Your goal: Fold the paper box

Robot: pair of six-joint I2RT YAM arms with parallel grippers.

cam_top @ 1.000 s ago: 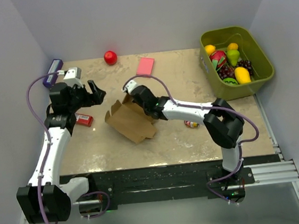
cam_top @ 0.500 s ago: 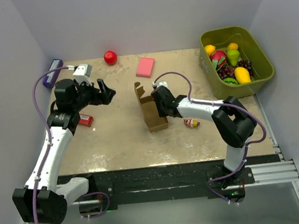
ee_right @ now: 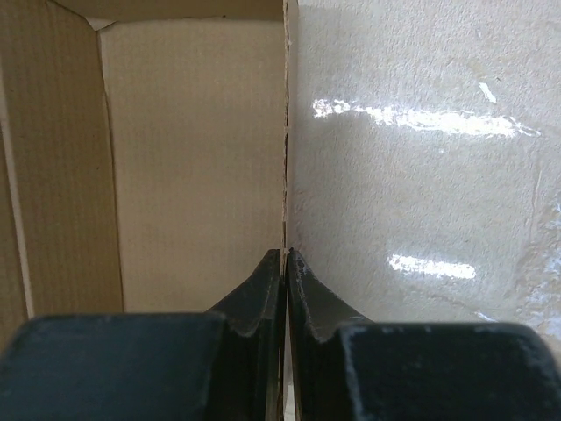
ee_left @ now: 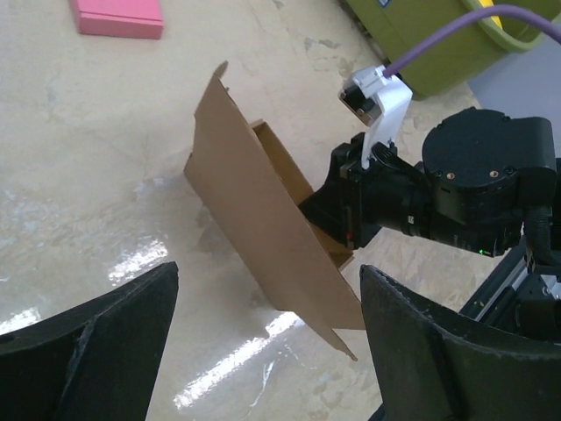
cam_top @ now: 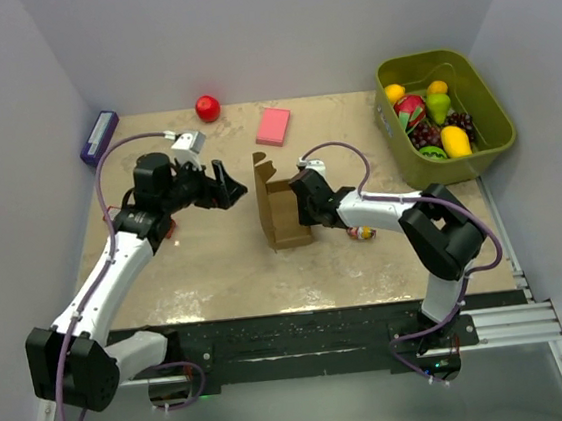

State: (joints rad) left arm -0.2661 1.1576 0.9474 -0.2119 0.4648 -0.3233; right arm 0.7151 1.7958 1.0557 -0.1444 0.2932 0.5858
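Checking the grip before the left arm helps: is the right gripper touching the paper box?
Touching. In the right wrist view the right gripper is shut on the paper box, its wall edge pinched between the tips.

In the right wrist view you are seeing only a corner of the paper box [ee_right: 175, 149]; its walls are running off the top and left edges. The right gripper [ee_right: 286, 259] is running off the bottom there. The fingers [ee_left: 96, 342] of the left gripper [ee_left: 268, 274] are being cropped by their own view's bottom edge. A small object [cam_top: 362, 231] beside the right arm is staying too small to name.
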